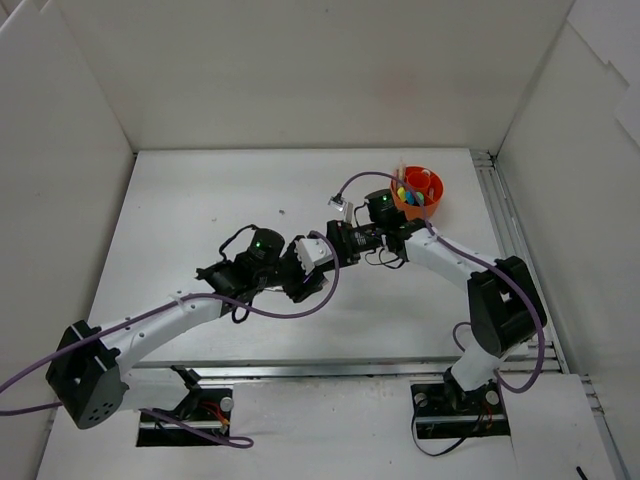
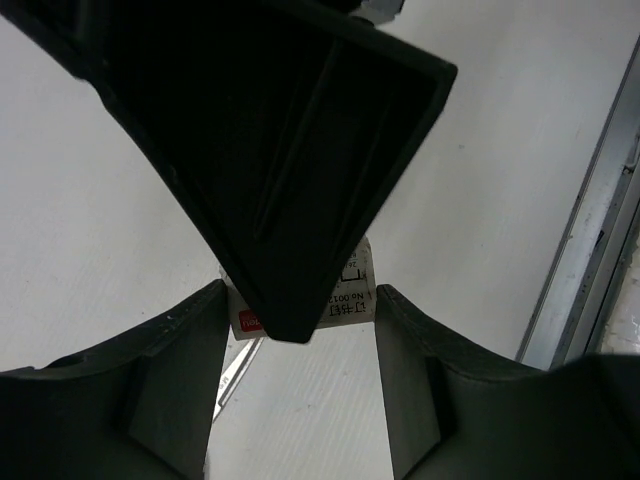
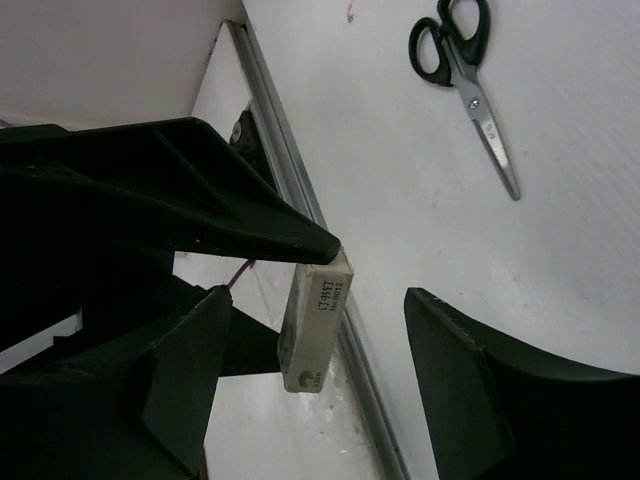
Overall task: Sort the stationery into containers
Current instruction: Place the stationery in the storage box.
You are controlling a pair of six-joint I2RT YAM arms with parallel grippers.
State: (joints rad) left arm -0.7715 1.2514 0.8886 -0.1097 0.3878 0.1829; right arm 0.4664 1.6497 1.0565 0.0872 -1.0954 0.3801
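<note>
Right hand (image 3: 318,300) straddles white box (image 3: 310,340) in left hand (image 2: 300,295); scissors (image 3: 470,88) beyond.

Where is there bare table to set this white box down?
Bare table lies far-left, between the left wall and the left arm, and along the near strip between both arms' bases. It is crowded mid-table where the fingers meet around the white box, near the scissors, and by the orange cup.

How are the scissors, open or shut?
Shut. In the right wrist view the scissors lie with both blades pressed together as one strip, handle loops side by side.
</note>
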